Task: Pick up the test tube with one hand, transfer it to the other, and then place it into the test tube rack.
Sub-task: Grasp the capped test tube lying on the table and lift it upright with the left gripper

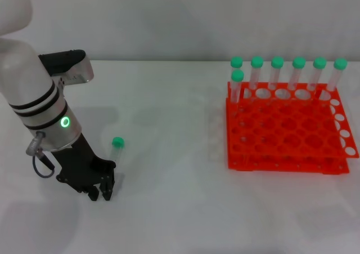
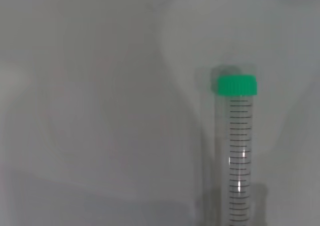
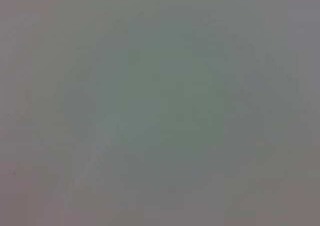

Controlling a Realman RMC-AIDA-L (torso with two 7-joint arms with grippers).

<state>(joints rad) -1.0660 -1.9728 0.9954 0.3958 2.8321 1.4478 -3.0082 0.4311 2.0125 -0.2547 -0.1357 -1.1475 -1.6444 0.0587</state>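
Note:
The test tube [image 1: 116, 154] lies on the white table at the left, its green cap [image 1: 117, 142] pointing away from me. My left gripper [image 1: 100, 195], black on the white and silver arm with a green light ring, hangs low over the table at the tube's near end, closed on the tube. The left wrist view shows the tube [image 2: 238, 156] lengthwise with its cap [image 2: 237, 84] at the far end. The orange-red test tube rack [image 1: 287, 131] stands at the right. My right gripper is out of view; its wrist view shows only a blank grey surface.
Several identical green-capped tubes [image 1: 277, 71] stand upright along the rack's back rows. The white table [image 1: 174, 169] stretches between the lying tube and the rack. A pale wall rises behind the table.

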